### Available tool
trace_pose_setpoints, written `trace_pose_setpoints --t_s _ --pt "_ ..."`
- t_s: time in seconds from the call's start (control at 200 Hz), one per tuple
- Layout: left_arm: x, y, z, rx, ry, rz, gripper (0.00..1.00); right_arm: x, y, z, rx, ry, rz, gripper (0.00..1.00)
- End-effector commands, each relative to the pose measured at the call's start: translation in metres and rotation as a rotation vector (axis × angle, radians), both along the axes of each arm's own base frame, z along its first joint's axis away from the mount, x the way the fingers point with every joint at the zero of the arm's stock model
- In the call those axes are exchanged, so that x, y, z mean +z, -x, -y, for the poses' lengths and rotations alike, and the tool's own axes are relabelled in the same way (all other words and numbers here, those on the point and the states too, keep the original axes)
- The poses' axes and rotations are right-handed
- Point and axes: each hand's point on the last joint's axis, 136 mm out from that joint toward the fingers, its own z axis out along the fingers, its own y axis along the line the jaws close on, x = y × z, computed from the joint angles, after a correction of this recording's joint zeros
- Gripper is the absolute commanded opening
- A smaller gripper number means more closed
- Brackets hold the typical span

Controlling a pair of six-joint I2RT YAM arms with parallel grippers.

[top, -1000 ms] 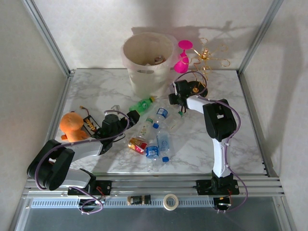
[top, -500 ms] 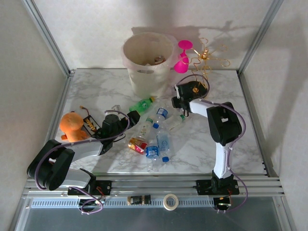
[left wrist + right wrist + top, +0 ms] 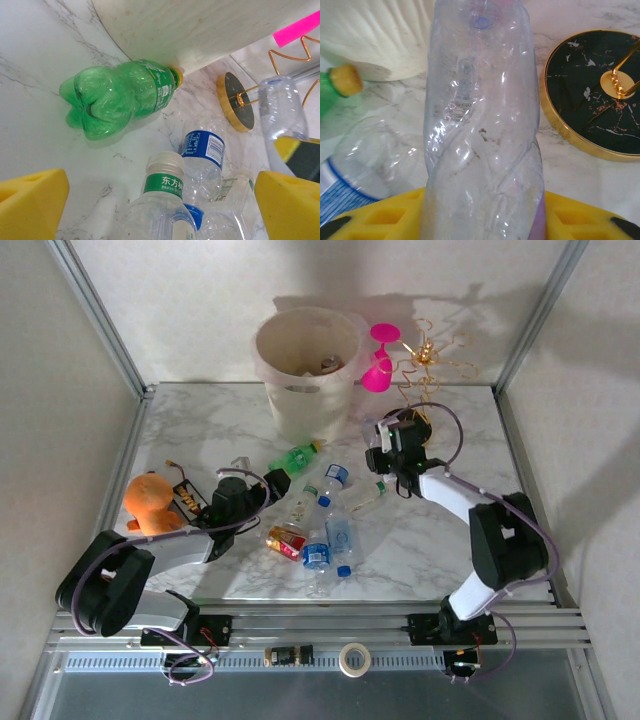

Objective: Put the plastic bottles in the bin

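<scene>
Two slim arms of one make. On the left arm, white rounded link shells between bulky matt-black joint housings, with a thin purple-grey cable looped loosely along the outside. Likewise on the right arm: white shells, a black elbow block, a second purple-grey cable arching over the wrist. Under each, a flat black base plate with small wire tails below. At the left gripper, thick bright-yellow wedge-shaped fingers, blunt and smooth-faced. At the right gripper, yellow fingers moulded with shallow rectangular pockets, possibly printed plastic.
</scene>
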Motion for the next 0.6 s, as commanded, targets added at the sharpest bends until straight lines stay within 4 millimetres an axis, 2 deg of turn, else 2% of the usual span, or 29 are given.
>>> trace_pose_setpoints --t_s 0.0,0.14,0.341,0.596 --pt "0.02 -0.011 0.001 0.007 -0.014 0.058 0.95 0.031 0.014 -0.005 0.031 -0.089 0.05 0.48" --pt "0.026 -0.019 0.004 -0.007 -0.019 0.066 0.95 0.072 0.035 -0.011 0.086 -0.186 0.109 0.47" --pt "0.033 -0.025 0.001 -0.005 -0.021 0.086 0.96 0.148 0.055 -0.014 0.135 -0.302 0.25 0.47" --pt "0.029 -0.022 -0.015 0.029 -0.03 0.088 0.98 0.243 0.053 -0.024 0.184 -0.42 0.429 0.47"
